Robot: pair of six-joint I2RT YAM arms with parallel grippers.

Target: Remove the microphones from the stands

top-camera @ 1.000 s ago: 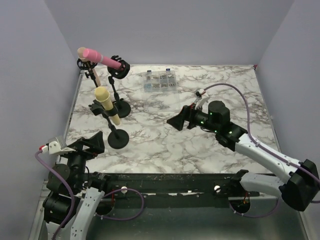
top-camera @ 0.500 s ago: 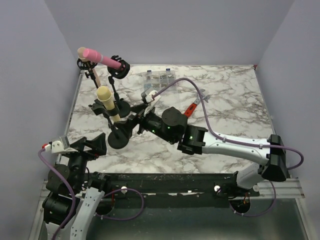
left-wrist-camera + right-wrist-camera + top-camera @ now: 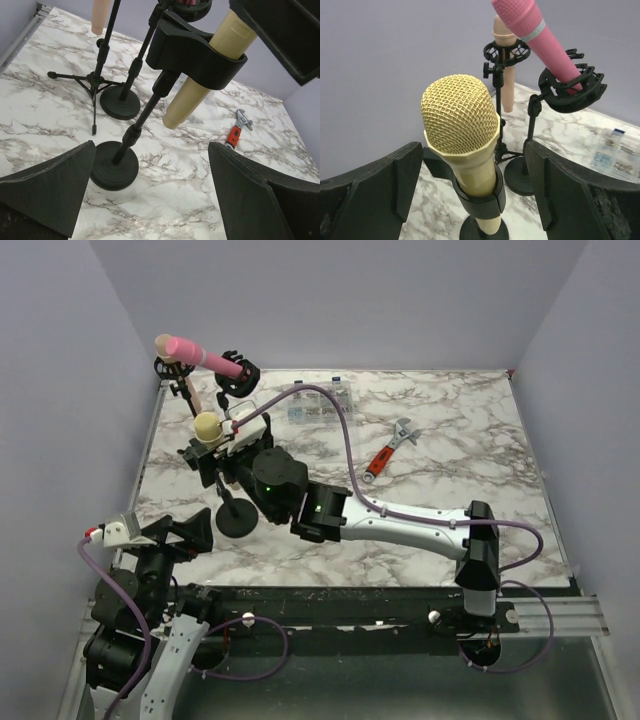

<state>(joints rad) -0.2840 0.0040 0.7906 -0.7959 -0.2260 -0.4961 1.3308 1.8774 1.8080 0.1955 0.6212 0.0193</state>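
Two robot arms share a white-and-grey marble tabletop (image 3: 450,470), the long right arm (image 3: 400,525) stretched across to the far left corner where three microphone stands cluster. The right gripper (image 3: 470,185) has its jaws wide apart on either side of a yellow mesh-headed microphone (image 3: 465,125), touching neither side. The left gripper (image 3: 150,195) is held well up near the table's front edge, fingers spread with nothing between them, facing the nearest black round-base stand (image 3: 114,165). That stand carries the yellow microphone tilted, head up, through a black plastic clip (image 3: 477,192), its tail poking out below. Behind it stand a pink microphone (image 3: 200,353) in a ring mount and a peach-coloured microphone (image 3: 506,75) on a tripod. A clear plastic parts box (image 3: 320,403) and a red-handled wrench (image 3: 388,450) lie well apart from the work. The yellow microphone looks rigid and of modest weight, its smooth tapered barrel probably slippery and its mesh head liable to dent. The sound grip is likely on the barrel just under the head, above the clip, drawing it out along its own axis, since the clip's squeeze may drag the light stand with it
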